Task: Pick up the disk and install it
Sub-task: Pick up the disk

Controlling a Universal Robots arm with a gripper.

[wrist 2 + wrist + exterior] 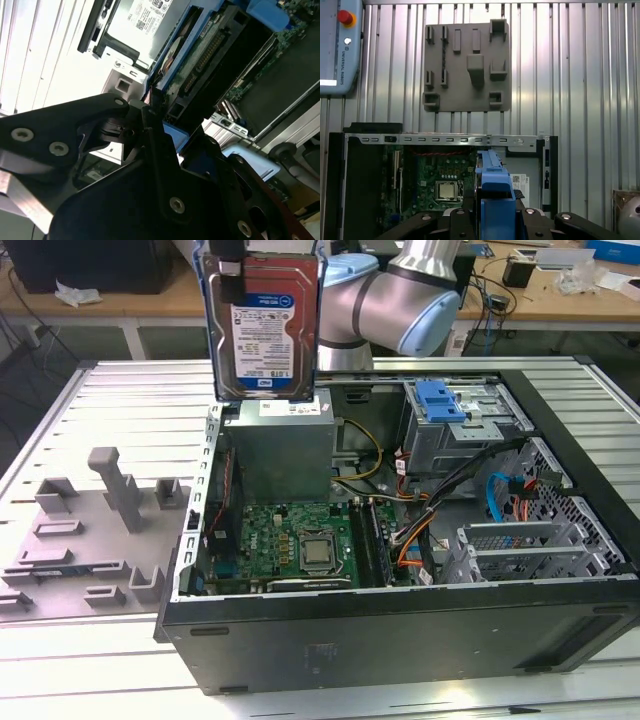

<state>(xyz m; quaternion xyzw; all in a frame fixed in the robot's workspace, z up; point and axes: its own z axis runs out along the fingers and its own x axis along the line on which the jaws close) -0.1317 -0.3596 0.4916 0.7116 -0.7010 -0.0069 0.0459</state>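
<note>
Exterior view, gripper (268, 248) clamping disk (264, 335) upright, labelled face outward

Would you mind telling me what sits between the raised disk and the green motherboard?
In the exterior view, the grey power-supply box sits between the disk and the motherboard.

Open computer case (400, 640) and grey fixture plate (75, 502) share a ribbed metal table (130, 400).
</note>
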